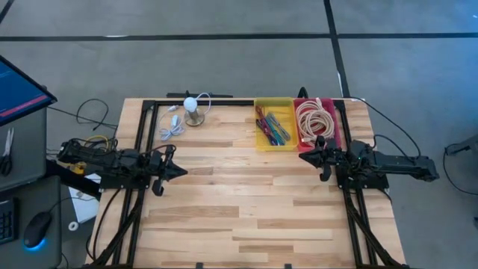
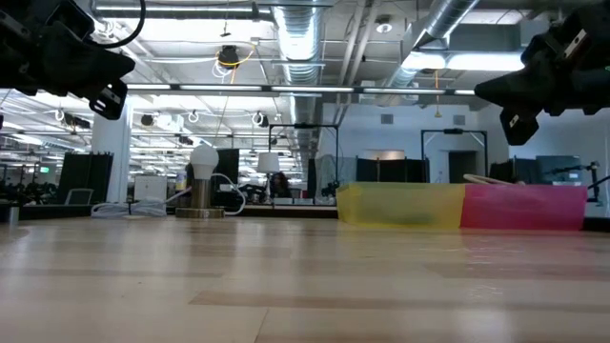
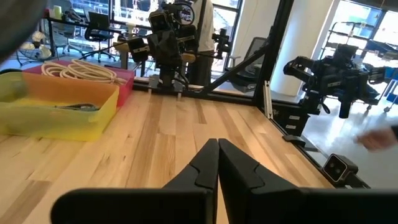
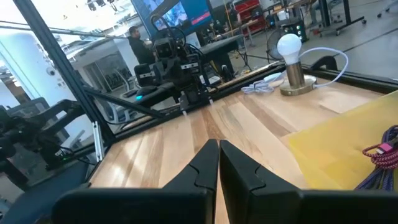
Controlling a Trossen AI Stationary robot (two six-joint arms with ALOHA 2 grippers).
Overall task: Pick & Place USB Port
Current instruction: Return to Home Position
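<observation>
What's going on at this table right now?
Nothing is being handled. The left gripper and right gripper hang shut and empty above the table, one at each side. Coloured cables lie in the yellow bin, and a coiled white cable lies in the red bin. A bulb on a stand sits at the far edge.

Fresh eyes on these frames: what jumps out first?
The two bright bins at the table's far edge: the yellow bin holds a tangle of coloured cables, the red bin beside it a coiled white cable. Toward the left arm's side stands a bulb lamp with a loose white cable beside it. The left gripper and right gripper hover shut and empty at opposite sides.
</observation>
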